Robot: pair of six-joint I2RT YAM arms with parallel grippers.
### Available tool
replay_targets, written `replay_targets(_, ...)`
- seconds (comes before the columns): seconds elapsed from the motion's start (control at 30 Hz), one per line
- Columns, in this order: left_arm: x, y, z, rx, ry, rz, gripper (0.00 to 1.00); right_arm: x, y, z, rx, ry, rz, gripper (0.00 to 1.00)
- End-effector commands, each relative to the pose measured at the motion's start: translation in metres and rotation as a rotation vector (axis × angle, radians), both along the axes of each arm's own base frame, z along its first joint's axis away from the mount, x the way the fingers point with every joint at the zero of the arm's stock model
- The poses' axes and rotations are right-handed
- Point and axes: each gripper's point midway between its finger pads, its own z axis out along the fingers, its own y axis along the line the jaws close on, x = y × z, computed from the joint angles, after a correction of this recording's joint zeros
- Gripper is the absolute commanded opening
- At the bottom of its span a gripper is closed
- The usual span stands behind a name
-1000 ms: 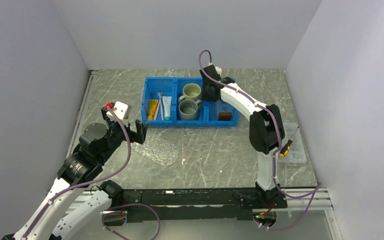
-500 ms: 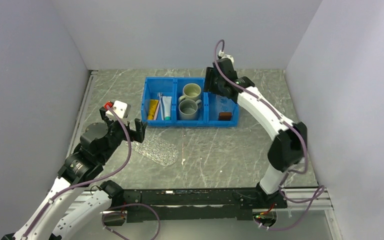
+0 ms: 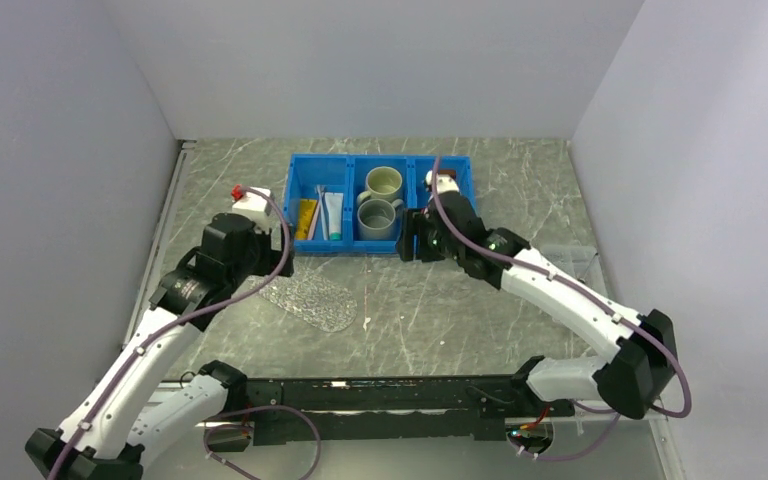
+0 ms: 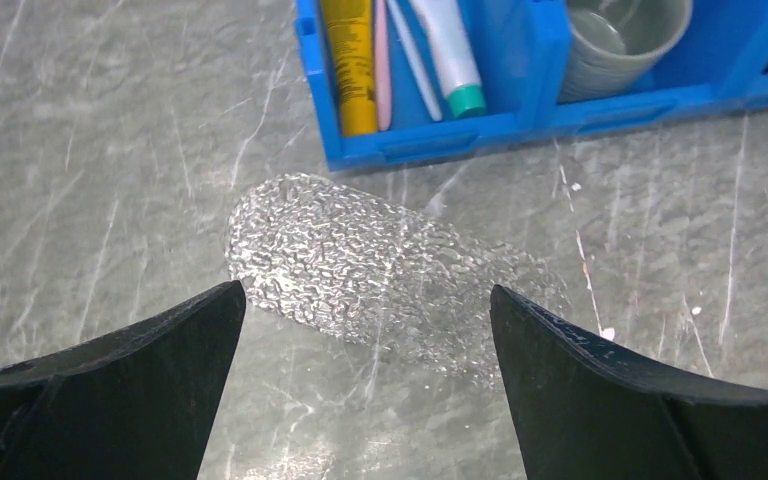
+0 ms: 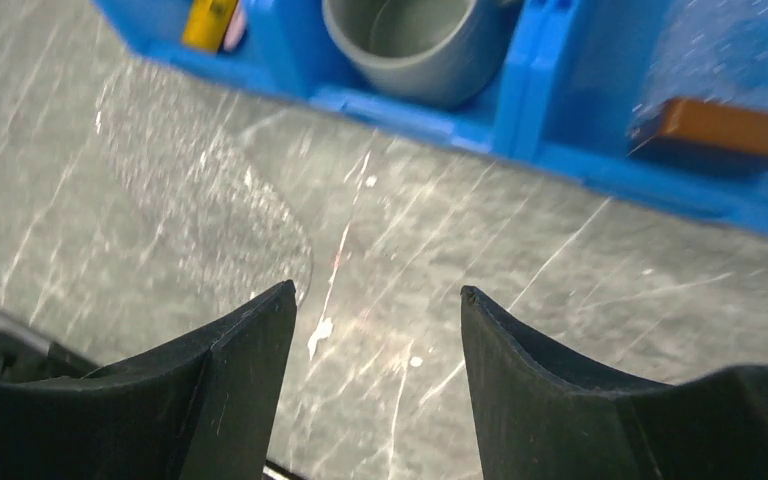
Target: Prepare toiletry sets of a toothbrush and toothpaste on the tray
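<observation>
Clear, glittery oval tray (image 4: 360,265) lies on the table (image 4: 90,180) just before a blue bin (image 4: 430,140). The bin's left compartment holds toothpaste tubes (image 4: 348,60) and thin toothbrushes (image 4: 383,60). Left gripper (image 4: 365,292) and right gripper (image 5: 375,291) gape, empty.

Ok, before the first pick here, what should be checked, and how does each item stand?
1. Tray bare, nothing set on it: ok.
2. Toothbrushes and toothpaste tubes lying exposed in the blue bin's left compartment: ok.
3. Left gripper open and empty: ok.
4. Right gripper open and empty: ok.
5. Left gripper lined up over the toothbrushes: not ok, it faces the tray, short of the bin.
</observation>
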Motion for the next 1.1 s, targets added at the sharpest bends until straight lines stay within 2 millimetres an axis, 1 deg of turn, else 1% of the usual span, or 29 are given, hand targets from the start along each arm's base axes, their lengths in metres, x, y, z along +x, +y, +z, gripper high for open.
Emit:
replay_targets(0.0,0.009,0.010,-0.005,-0.107,0.068,0.054,0.99,-0.030,0.029,0.010,0.126,-0.038,0.095,0.64)
replay_targets(0.1,0.018,0.022,-0.016,-0.136,0.115,0.103,0.99,-0.051,0.043,-0.003,0.163,-0.016,0.139,0.64)
replay_targets(0.2,0.029,0.038,-0.031,-0.145,0.172,0.163,0.99,-0.067,0.061,-0.017,0.202,0.014,0.176,0.64)
replay_targets(0.27,0.036,0.048,-0.042,-0.168,0.213,0.197,0.99,-0.074,0.069,-0.027,0.204,0.031,0.181,0.64)
replay_targets(0.33,0.043,0.055,-0.051,-0.198,0.248,0.224,0.97,-0.079,0.076,-0.038,0.201,0.050,0.178,0.64)
replay_targets(0.43,0.054,0.063,-0.064,-0.245,0.302,0.252,0.96,-0.086,0.088,-0.045,0.203,0.068,0.201,0.64)
replay_targets(0.5,0.061,0.071,-0.074,-0.266,0.345,0.281,0.94,-0.092,0.095,-0.046,0.201,0.070,0.222,0.64)
replay_targets(0.57,0.069,0.075,-0.084,-0.287,0.382,0.295,0.93,-0.097,0.099,-0.045,0.200,0.068,0.237,0.64)
replay_targets(0.73,0.087,0.084,-0.107,-0.350,0.473,0.335,0.90,-0.108,0.102,-0.044,0.209,0.063,0.258,0.64)
replay_targets(0.83,0.095,0.090,-0.118,-0.359,0.508,0.361,0.89,-0.114,0.101,-0.049,0.204,0.074,0.264,0.64)
replay_targets(0.97,0.104,0.098,-0.128,-0.355,0.542,0.395,0.88,-0.122,0.100,-0.051,0.205,0.078,0.272,0.64)
replay_targets(1.07,0.110,0.101,-0.136,-0.350,0.568,0.402,0.87,-0.126,0.097,-0.052,0.195,0.079,0.272,0.64)
